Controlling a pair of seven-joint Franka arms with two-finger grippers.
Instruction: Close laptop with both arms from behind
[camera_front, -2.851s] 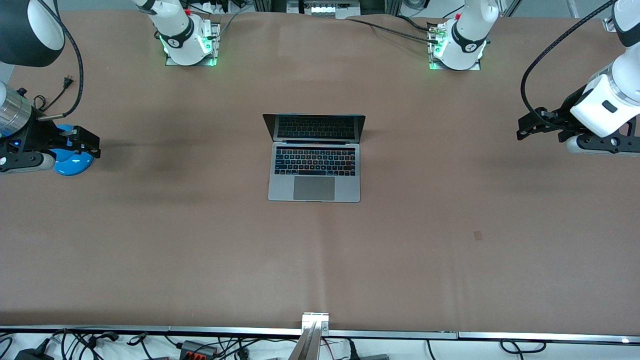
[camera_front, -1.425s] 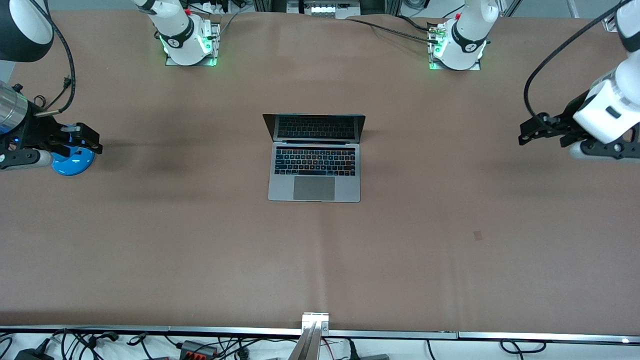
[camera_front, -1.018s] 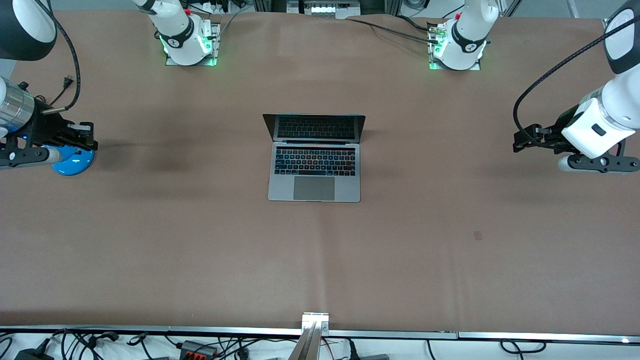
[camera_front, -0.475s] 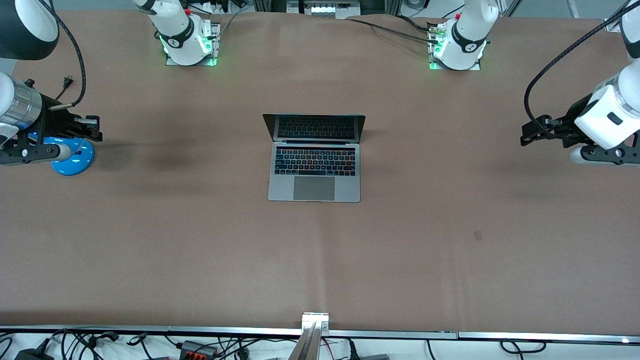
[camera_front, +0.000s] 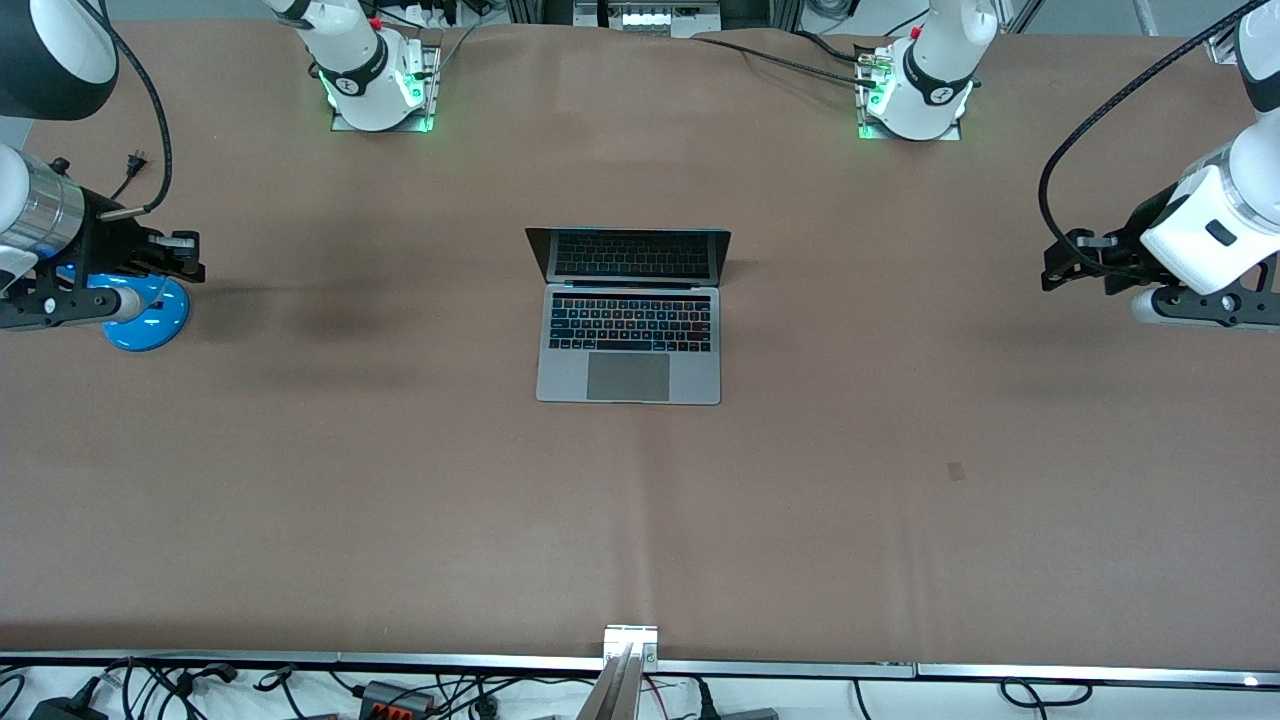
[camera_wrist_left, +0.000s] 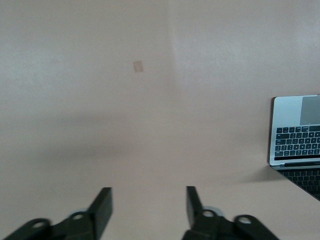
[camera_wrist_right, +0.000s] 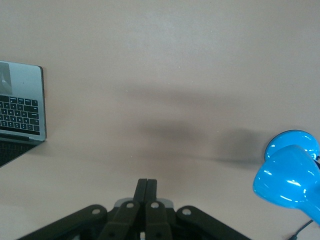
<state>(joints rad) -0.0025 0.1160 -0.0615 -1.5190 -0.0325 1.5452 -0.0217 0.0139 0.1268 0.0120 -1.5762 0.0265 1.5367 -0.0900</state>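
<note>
The laptop (camera_front: 628, 345) lies open in the middle of the brown table, its dark screen (camera_front: 628, 254) upright and facing the front camera. It shows at the edge of the left wrist view (camera_wrist_left: 296, 131) and of the right wrist view (camera_wrist_right: 20, 105). My left gripper (camera_front: 1050, 270) hangs over bare table at the left arm's end, well apart from the laptop, fingers (camera_wrist_left: 102, 200) open with nothing between them (camera_wrist_left: 148, 196). My right gripper (camera_front: 196, 258) hangs at the right arm's end, fingers pressed shut and empty (camera_wrist_right: 147, 185).
A glossy blue round object (camera_front: 150, 318) sits on the table under the right hand (camera_wrist_right: 289, 172). A small tan patch (camera_front: 957, 470) marks the cloth nearer the front camera. The arm bases (camera_front: 380, 95) (camera_front: 915, 100) stand along the edge farthest from that camera.
The left gripper's fingers have drawn closer together but still stand apart, and the left hand has shifted slightly. The right hand has moved sideways a little over the blue object. The laptop has not moved.
</note>
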